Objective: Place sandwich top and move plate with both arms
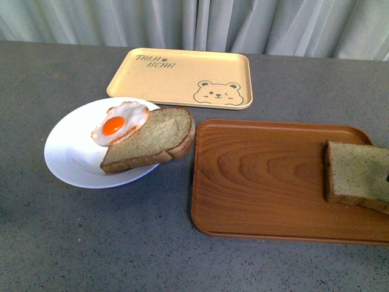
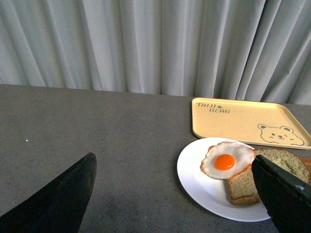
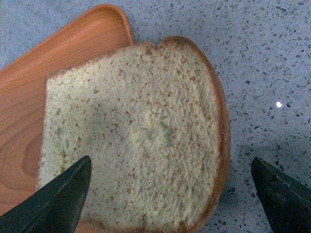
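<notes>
In the front view, the sandwich top (image 1: 357, 173) lies at the right end of the wooden tray (image 1: 267, 188), well apart from the plate (image 1: 70, 161). There a fried egg (image 1: 118, 123) rests partly on a bottom slice (image 1: 155, 141) that overhangs the rim, so a top laid on that uneven stack could slide off.

In the left wrist view, our left gripper (image 2: 172, 160) hangs spread wide over bare table (image 2: 121, 131) near the plate (image 2: 194, 182), holding nothing. A clumsy grab at the rim could jolt the egg.

In the right wrist view, our right gripper (image 3: 171, 159) gapes empty above the sandwich top (image 3: 141, 111), which juts past the tray edge. One finger (image 3: 63, 194) overlaps the crumb, so closing may dent or tip the slice.
</notes>
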`<state>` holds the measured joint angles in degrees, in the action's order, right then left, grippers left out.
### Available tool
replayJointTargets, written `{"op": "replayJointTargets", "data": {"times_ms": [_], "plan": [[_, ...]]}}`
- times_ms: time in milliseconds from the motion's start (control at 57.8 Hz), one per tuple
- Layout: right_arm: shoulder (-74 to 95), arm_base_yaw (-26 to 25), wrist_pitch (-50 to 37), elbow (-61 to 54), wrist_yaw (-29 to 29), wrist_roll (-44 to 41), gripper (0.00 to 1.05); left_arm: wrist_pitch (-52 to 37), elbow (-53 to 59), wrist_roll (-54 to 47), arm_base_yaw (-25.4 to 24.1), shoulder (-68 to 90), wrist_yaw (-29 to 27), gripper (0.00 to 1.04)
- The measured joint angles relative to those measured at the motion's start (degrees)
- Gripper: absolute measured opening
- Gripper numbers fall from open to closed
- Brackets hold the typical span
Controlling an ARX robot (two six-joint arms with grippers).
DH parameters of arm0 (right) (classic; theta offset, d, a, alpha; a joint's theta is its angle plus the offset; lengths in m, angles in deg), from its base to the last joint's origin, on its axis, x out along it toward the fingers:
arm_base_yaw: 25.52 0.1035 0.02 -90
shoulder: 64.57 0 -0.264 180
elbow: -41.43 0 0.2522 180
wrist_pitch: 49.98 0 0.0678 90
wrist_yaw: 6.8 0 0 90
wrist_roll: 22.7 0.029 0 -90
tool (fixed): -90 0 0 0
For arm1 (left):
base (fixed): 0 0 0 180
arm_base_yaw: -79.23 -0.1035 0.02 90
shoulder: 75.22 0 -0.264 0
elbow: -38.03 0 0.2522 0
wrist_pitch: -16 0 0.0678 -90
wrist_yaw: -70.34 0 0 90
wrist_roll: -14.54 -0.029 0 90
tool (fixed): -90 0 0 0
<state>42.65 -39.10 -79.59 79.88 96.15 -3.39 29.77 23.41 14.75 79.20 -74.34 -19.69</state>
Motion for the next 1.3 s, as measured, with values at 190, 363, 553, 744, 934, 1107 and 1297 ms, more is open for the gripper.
{"op": "replayJointTargets", "data": {"times_ms": [190, 363, 553, 744, 934, 1107, 1297], "plan": [[3.17, 0.72, -2.29, 2.21, -0.07, 1.18, 0.96, 0.0, 0.0, 0.02, 0.0, 0.0, 0.02, 0.96], [4.07, 1.14, -2.64, 3.1, -0.22, 2.01, 0.73, 0.0, 0.0, 0.02, 0.0, 0.0, 0.0, 0.96], [2.23, 1.31, -2.64, 2.75, -0.11, 2.71, 0.4, 0.0, 0.0, 0.0, 0.0, 0.0, 0.02, 0.96], [-3.08, 1.18, -1.7, 1.81, 1.84, 4.26, 0.12, 0.0, 0.0, 0.02, 0.0, 0.0, 0.02, 0.96], [-11.82, 2.27, 1.38, 1.01, 3.39, 8.44, 0.03, 0.0, 0.0, 0.02, 0.0, 0.0, 0.02, 0.96], [-19.08, 7.34, 2.75, 1.88, 3.48, 13.77, 0.03, 0.0, 0.0, 0.02, 0.0, 0.0, 0.02, 0.96], [-18.56, 16.96, -0.22, 7.17, 1.22, 21.22, 0.03, 0.0, 0.0, 0.0, 0.0, 0.0, 0.02, 0.96]]}}
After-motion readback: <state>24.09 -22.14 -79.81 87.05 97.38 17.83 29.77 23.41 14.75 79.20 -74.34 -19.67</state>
